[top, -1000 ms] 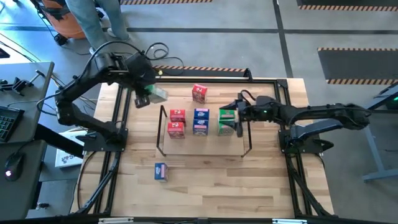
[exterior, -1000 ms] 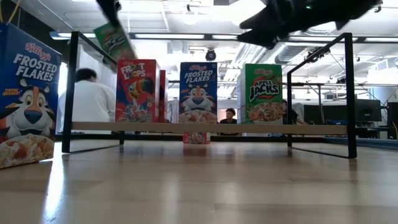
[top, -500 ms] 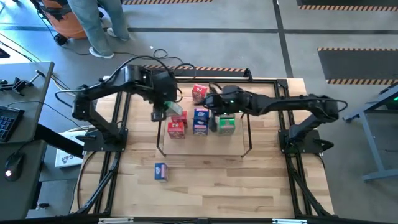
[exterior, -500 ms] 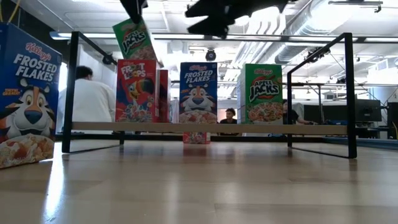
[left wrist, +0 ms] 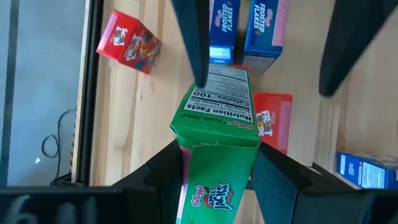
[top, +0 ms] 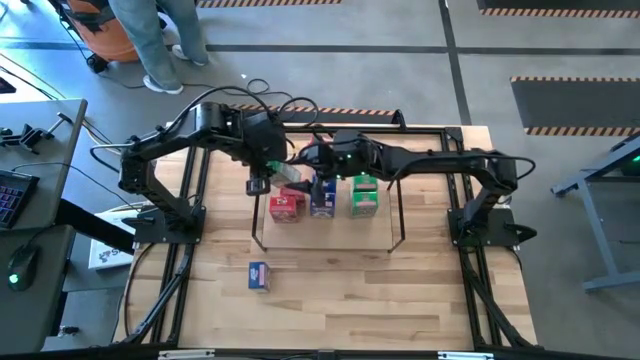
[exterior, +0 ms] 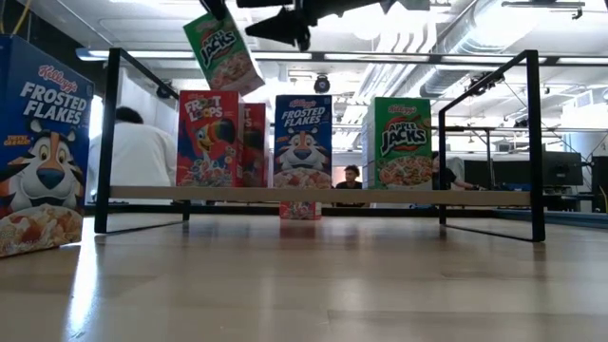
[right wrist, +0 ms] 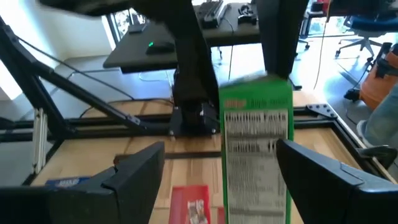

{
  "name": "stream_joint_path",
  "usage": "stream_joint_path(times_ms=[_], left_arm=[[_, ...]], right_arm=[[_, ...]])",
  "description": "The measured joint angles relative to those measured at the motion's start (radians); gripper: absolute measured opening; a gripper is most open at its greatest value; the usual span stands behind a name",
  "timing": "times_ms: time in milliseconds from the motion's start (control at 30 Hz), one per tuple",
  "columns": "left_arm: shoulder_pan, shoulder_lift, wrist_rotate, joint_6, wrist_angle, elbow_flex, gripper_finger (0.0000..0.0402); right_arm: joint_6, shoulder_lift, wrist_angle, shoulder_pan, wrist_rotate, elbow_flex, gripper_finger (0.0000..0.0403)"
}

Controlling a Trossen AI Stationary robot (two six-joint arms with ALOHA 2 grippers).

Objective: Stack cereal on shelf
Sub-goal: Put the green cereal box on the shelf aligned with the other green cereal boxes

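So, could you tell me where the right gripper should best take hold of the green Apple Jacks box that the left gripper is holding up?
Probably the free end of the green Apple Jacks box, the part clear of the left gripper, which clamps the other end. The right gripper is open and faces the narrow nutrition panel head-on, so coming straight in and closing on the two broad faces looks best.

From above I look down on the whole table (top: 330,300). The low camera looks level across it, very near one box (exterior: 43,142). Both wrist cameras sit close, probably sharing the green box (left wrist: 217,118).
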Motion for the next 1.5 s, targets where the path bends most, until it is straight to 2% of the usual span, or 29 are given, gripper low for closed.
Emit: stream_joint_path(times_ms=[267,667,833,1033,1333,1500], left_arm=[[0.002,0.0,-0.01,0.001,0.002,0.0,0.0147],[0.0,0.0,0.002,0.001,0.0,0.0,0.0147],[-0.001,-0.001,0.013,0.004,-0.004,0.0,0.0147],[-0.005,-0.001,0.035,0.018,0.03,0.0,0.0147],[-0.013,-0.001,0.061,0.021,0.065,0.0,0.0147],[-0.013,-0.001,0.061,0.009,0.065,0.0,0.0147]], right_arm=[[0.024,0.051,-0.034,0.0,0.048,0.072,0.0314],[0.002,0.041,-0.103,0.0,0.081,0.074,0.0314],[-0.015,0.041,-0.099,-0.002,0.132,0.074,0.0314],[-0.002,0.04,-0.06,-0.01,0.061,0.076,0.0314],[0.012,0.04,-0.067,-0.01,0.023,0.076,0.0312],[0.016,0.04,-0.084,-0.01,-0.012,0.076,0.0279]])
